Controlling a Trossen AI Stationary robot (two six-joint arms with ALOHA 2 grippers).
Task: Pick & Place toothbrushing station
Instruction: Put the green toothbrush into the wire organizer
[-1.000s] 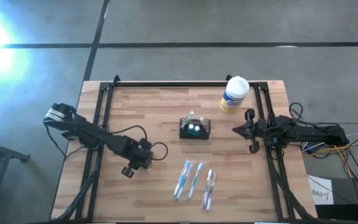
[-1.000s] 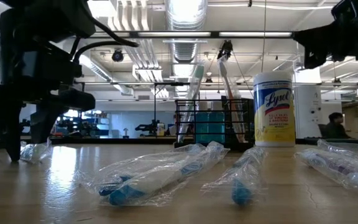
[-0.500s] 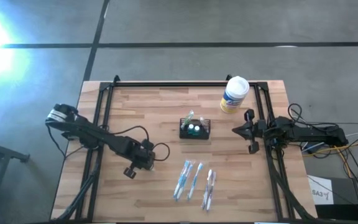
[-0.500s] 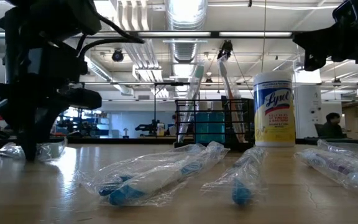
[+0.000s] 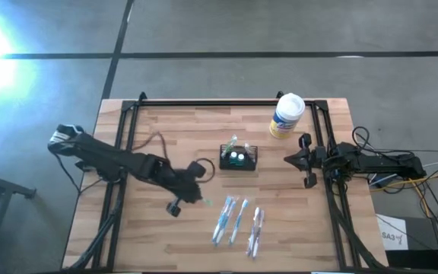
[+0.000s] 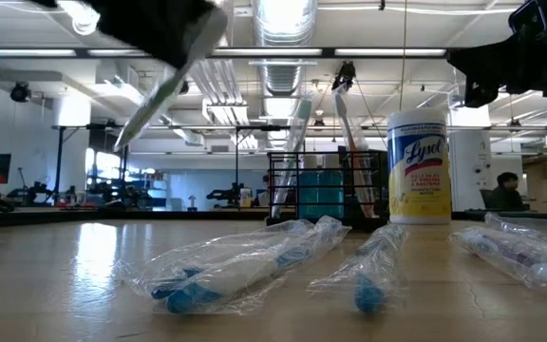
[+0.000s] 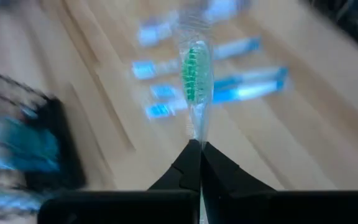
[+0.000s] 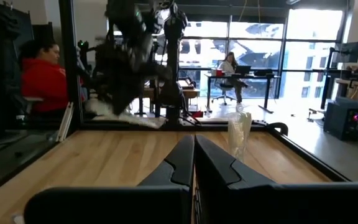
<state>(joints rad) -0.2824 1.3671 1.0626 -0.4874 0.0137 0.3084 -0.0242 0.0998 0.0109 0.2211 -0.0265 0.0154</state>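
Note:
The toothbrushing station, a black wire-mesh caddy [image 5: 238, 157] [image 6: 321, 186], stands on its base at the table's middle, with brushes upright in it. My left gripper [image 5: 195, 192] [image 7: 199, 147] hovers near-left of it, shut on a clear-wrapped toothbrush with green bristles [image 7: 194, 73] [image 6: 156, 99]. Five more wrapped toothbrushes [image 5: 238, 221] lie flat near the front edge. My right gripper [image 5: 289, 160] [image 8: 193, 147] waits shut and empty at the right edge. My left gripper pinches the wrapped toothbrush between its two fingers at the neck, just below the bristle head. The brush runs on beyond the fingertips, in line with them. It is lifted clear of the table and, in the low view, slants down from the gripper.
A white canister with a yellow label [image 5: 286, 114] [image 6: 418, 166] stands at the far right, beside the black frame rail. Bare wood lies to the left of the caddy and along the far edge. People sit in the room beyond the table.
My left gripper has shut on a wrapped toothbrush that lay on the table's left part. It has then risen and gone toward the right, nearer the caddy and the other brushes. The brush is now lifted clear of the table.

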